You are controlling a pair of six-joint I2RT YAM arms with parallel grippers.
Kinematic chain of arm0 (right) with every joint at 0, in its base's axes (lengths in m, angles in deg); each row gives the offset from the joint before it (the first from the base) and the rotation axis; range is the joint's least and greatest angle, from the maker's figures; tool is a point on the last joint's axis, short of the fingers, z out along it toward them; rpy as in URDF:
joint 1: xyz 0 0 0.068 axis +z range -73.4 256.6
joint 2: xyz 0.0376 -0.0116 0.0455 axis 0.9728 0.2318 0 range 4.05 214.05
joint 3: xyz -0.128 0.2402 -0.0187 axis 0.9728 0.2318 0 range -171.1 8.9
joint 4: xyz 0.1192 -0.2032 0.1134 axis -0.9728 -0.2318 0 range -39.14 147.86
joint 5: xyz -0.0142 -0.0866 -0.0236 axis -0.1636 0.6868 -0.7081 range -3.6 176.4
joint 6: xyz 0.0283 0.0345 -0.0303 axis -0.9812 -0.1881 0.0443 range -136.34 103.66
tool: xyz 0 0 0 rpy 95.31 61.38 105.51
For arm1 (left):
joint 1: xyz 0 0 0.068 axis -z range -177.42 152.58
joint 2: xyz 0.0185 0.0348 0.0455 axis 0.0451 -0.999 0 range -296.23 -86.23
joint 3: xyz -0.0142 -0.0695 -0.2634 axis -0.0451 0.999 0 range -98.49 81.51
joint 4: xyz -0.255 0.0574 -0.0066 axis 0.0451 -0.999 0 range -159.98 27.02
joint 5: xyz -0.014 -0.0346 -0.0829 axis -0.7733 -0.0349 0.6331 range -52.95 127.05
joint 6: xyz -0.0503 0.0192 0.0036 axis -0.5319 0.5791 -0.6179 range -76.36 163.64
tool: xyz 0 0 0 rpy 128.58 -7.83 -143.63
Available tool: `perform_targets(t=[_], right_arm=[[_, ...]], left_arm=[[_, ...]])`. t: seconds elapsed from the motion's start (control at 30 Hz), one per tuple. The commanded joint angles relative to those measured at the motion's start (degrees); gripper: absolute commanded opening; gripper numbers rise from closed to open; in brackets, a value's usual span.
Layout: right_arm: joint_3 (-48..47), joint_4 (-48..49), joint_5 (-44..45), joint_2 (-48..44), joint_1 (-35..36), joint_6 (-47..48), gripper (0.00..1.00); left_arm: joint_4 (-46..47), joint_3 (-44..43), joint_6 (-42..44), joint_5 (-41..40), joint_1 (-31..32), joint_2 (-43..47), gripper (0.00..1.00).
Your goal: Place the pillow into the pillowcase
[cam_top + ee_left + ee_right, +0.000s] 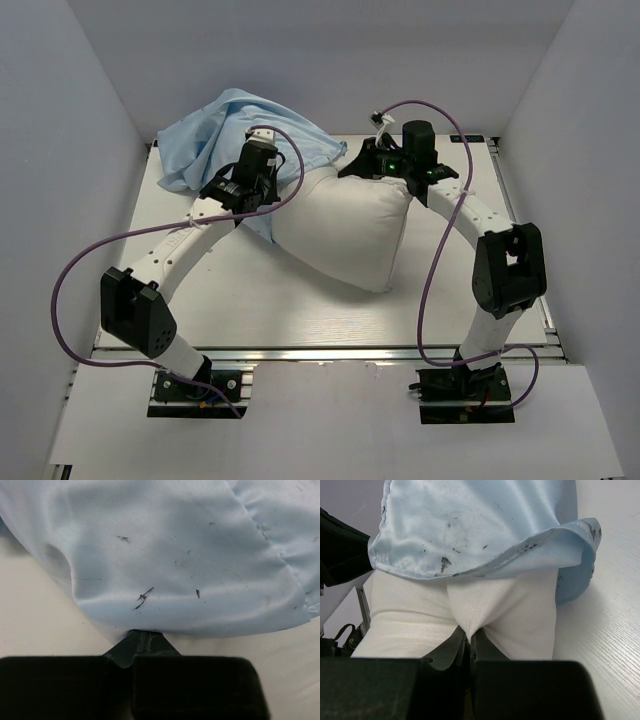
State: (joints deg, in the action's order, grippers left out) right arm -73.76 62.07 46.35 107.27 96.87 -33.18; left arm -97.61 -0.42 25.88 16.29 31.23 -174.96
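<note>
The cream pillow (350,230) lies mid-table, its far end partly under the hem of the crumpled light-blue pillowcase (235,130) at the back left. My right gripper (368,163) is at the middle of the pillow's far edge. In the right wrist view it (470,632) is shut on a pinched point of the pillow (510,615), with the pillowcase (480,525) draped just beyond. My left gripper (262,140) pinches the edge of the pillowcase. In the left wrist view its jaws (145,632) are together at the lower edge of the pillowcase (170,565), which covers their tips.
The white table (300,310) is boxed in by pale walls on the left, right and back. Purple cables (75,270) loop off both arms. The left arm's dark body (340,550) shows at the right wrist view's left edge.
</note>
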Motion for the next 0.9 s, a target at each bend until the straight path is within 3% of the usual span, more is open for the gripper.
perform_targets(t=[0.0, 0.17, 0.27, 0.57, 0.67, 0.73, 0.87], right_arm=[[0.04, -4.12, -0.55, -0.91, 2.05, 3.48, 0.0], [-0.93, -6.58, 0.33, -1.18, 3.37, 6.38, 0.0], [-1.54, -6.32, 0.59, -1.27, 3.72, 5.68, 0.0], [-8.48, -1.93, 1.03, -0.48, 3.81, -3.28, 0.0], [-12.0, 0.01, 5.31, -0.3, 3.81, -5.57, 0.0], [-14.28, -0.43, 7.96, 0.31, 3.81, -3.65, 0.0], [-14.47, -3.5, 11.4, 1.98, 1.97, -0.83, 0.0]], left_arm=[[1.67, -2.79, 0.97, -0.44, 0.01, 2.94, 0.0], [4.22, -6.3, 1.5, 12.89, 1.32, 4.62, 0.0], [4.05, -9.11, 1.59, 16.61, 2.64, 4.27, 0.0], [3.69, -27.39, -1.14, 30.59, 6.07, -2.05, 0.0], [5.09, -31.08, -3.85, 34.9, 6.86, -4.08, 0.0], [6.15, -31.01, -5.09, 37.78, 7.04, -4.43, 0.0], [11.32, -21.99, -9.03, 40.0, 7.83, -3.21, 0.0]])
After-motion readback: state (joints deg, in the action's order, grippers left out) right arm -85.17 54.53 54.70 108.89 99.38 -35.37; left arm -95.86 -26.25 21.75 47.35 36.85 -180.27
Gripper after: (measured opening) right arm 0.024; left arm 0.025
